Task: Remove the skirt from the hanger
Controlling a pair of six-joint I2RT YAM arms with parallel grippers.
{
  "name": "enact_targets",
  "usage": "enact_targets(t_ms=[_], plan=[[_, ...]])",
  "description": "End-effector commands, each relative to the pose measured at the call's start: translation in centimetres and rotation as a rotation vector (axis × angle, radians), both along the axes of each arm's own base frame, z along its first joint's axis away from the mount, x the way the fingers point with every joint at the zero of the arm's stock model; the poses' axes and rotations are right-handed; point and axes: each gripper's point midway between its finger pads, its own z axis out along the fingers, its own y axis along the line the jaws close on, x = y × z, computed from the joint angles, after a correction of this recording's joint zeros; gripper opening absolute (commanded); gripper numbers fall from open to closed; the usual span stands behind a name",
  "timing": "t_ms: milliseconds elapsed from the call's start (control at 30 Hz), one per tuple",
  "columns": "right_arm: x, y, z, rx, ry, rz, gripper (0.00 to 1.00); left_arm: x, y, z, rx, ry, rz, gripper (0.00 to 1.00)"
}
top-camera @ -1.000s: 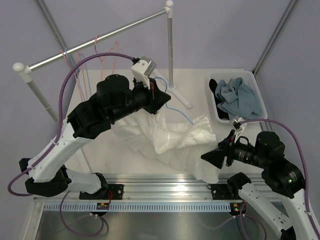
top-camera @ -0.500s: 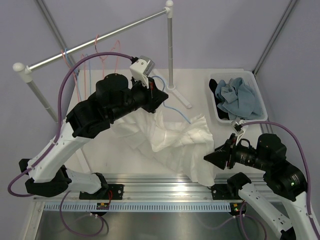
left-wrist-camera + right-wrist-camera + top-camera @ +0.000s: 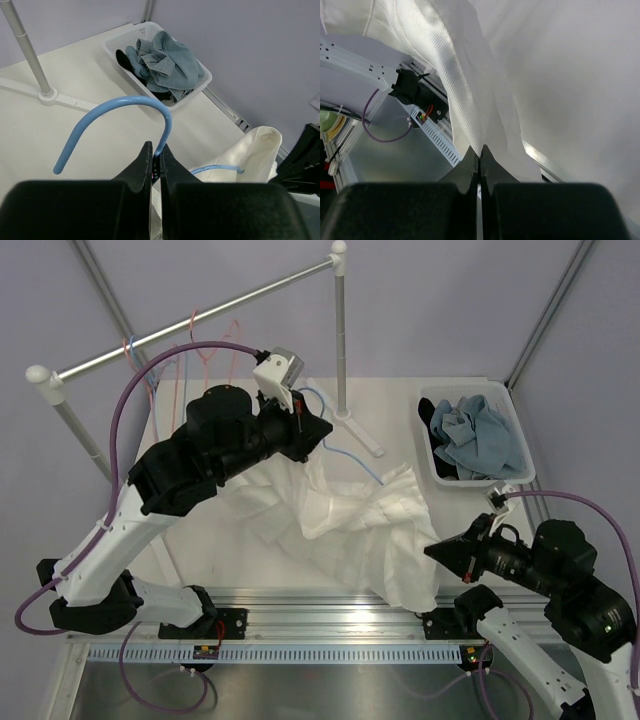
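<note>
Plain lilac-grey walls (image 3: 450,300) all round, light soft & even. Cream tabletop (image 3: 400,405) in middle. Silver clothes rail (image 3: 200,328) w/ white ball ends slants across back-left. Alu frame poles (image 3: 548,325) in back corners. Alu track (image 3: 320,602) along near edge, steel sheet (image 3: 330,690) below.

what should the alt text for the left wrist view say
The left gripper has its jaws shut on the hook of a light-blue hanger. Behind sits a white basket of denim; a white garment lies at right.
</note>
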Motion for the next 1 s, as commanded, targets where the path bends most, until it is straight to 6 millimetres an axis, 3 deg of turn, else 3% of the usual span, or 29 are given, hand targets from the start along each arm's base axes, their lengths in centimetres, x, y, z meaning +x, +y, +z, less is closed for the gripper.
enact_targets(t_ms=[0,33,100,133,167,233,433,600,800,900,967], plan=[[-0.7,-2.2,2.7,0.039,-0.080,-0.114,0.00,1.3,2.7,4.3,-0.109,-0.098,0.132,0.00],[-0.6,-2.9,3.1,0.046,-0.090,-0.159,0.00,1.3,3.6,5.1,-0.147,-0.105,0.169,0.00],[-1.7,-4.2,4.2,0.071,-0.132,-0.196,0.00,2.2,5.2,4.0,-0.165,-0.095,0.270,0.00],[-1.8,-5.0,4.5,0.073,-0.147,-0.239,0.00,1.8,6.6,5.6,-0.237,-0.128,0.299,0.00],[-2.3,-5.7,4.7,0.074,-0.153,-0.259,0.00,2.2,7.0,4.6,-0.239,-0.120,0.330,0.00],[-2.7,-7.1,5.1,0.076,-0.179,-0.320,0.00,1.7,8.3,5.8,-0.314,-0.137,0.351,0.00],[-4.7,-10.1,5.4,0.079,-0.211,-0.418,0.00,1.2,8.8,5.9,-0.357,-0.126,0.347,0.00],[-5.0,-9.7,4.7,0.078,-0.188,-0.393,0.00,0.4,8.0,6.3,-0.406,-0.099,0.286,0.00],[-2.7,-5.4,5.0,0.096,-0.144,-0.244,0.00,-1.1,4.7,7.7,-0.519,-0.039,0.120,0.00],[-1.8,-6.0,5.6,0.094,-0.166,-0.297,0.00,-0.9,4.6,7.3,-0.498,-0.032,0.129,0.00],[-2.2,-7.4,6.1,0.093,-0.201,-0.351,0.00,-0.8,5.7,7.2,-0.489,-0.047,0.165,0.00]])
